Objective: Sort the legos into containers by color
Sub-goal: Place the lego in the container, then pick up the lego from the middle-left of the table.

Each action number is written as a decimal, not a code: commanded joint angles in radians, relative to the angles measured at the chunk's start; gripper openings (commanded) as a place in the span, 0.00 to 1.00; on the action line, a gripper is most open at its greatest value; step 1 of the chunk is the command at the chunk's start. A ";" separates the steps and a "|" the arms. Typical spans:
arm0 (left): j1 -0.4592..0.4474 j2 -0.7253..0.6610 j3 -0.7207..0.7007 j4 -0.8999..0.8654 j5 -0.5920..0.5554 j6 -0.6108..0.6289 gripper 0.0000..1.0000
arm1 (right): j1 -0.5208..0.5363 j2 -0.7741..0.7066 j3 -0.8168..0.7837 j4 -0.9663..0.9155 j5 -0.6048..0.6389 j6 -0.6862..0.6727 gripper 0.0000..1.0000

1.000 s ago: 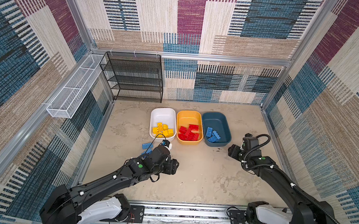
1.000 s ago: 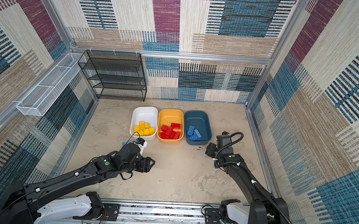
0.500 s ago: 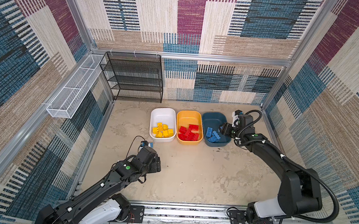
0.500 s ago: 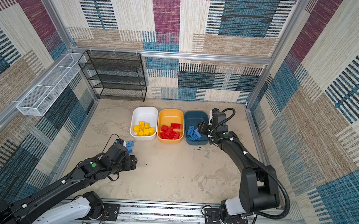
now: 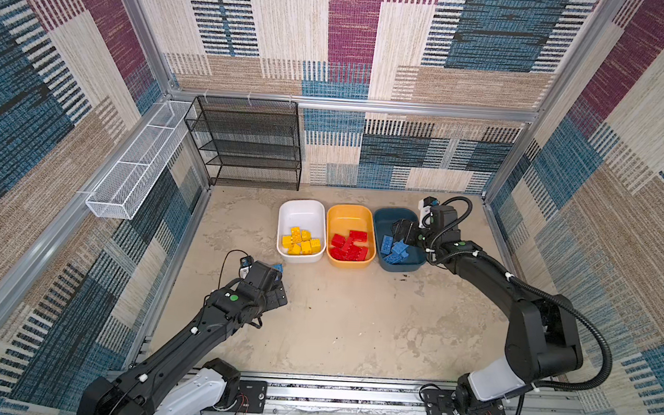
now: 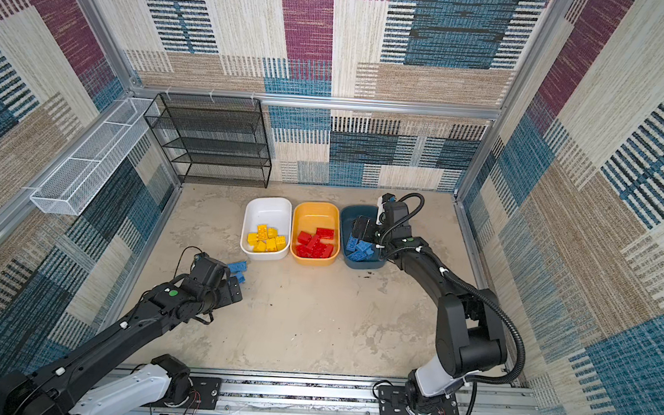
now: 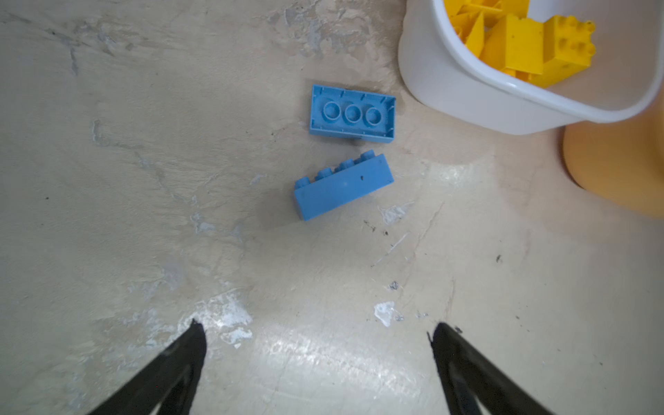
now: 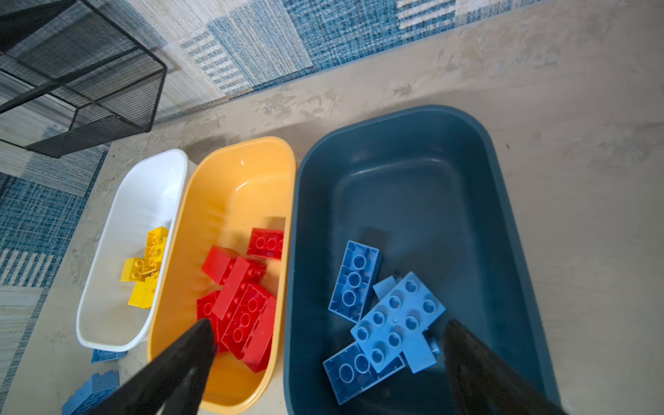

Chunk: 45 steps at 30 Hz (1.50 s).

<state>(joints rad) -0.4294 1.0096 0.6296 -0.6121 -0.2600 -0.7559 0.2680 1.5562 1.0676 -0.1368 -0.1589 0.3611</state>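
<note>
**Left gripper (image 7: 316,325) hovering spread over stray blue legos**

Its jaws are standing wide and empty near two blue legos (image 7: 343,187) lying just near-left of the white tub (image 7: 467,97). The pair is sitting so close together that closing on one is likely risking a nudge or a double catch. Right gripper (image 8: 327,321), also spread, is hanging over the teal tub (image 8: 395,143). Only the left wrist view is showing one lego upturned; the arm is half hiding both in the top views.

A: The white tub (image 8: 136,201), yellow-orange tub (image 8: 233,187) and teal tub (image 8: 395,172): all 3 look like smooth plastic with a soft sheen.

B: The blue bricks (image 7: 352,113) too, hard moulded plastic with a satin finish. The floor (image 7: 143,179) looks like rough, scuffed stone, glossy in worn patches.

A: The rack (image 5: 246,145) is matt black metal mesh, and the walls (image 5: 352,27) look like coarse woven cloth
</note>
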 commanded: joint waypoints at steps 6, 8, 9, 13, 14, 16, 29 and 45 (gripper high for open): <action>0.039 0.213 0.069 0.130 -0.031 -0.011 0.92 | 0.068 -0.178 -0.148 0.085 -0.005 -0.004 1.00; 0.050 0.261 0.084 0.151 -0.038 -0.011 0.91 | 0.078 -0.225 -0.187 0.092 -0.011 0.000 1.00; 0.056 0.280 0.090 0.163 -0.036 -0.011 0.91 | 0.083 -0.245 -0.200 0.089 -0.011 -0.003 0.99; 0.068 0.363 0.130 0.188 -0.031 -0.001 0.90 | 0.098 -0.295 -0.237 0.055 0.013 -0.017 1.00; 0.069 0.387 0.144 0.193 -0.030 0.009 0.90 | 0.098 -0.302 -0.242 0.040 0.029 -0.020 1.00; 0.072 0.431 0.171 0.183 -0.040 0.020 0.89 | 0.099 -0.313 -0.254 0.026 0.043 -0.027 1.00; 0.077 0.577 0.222 0.187 0.010 0.021 0.62 | 0.099 -0.380 -0.315 0.034 0.045 -0.042 1.00; -0.014 0.397 0.371 0.070 0.141 0.159 0.43 | 0.099 -0.485 -0.400 0.046 -0.075 -0.009 1.00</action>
<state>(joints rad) -0.4191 1.4258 0.9543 -0.5026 -0.1658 -0.6567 0.3653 1.0901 0.6796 -0.1246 -0.1799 0.3237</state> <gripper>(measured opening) 0.656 0.997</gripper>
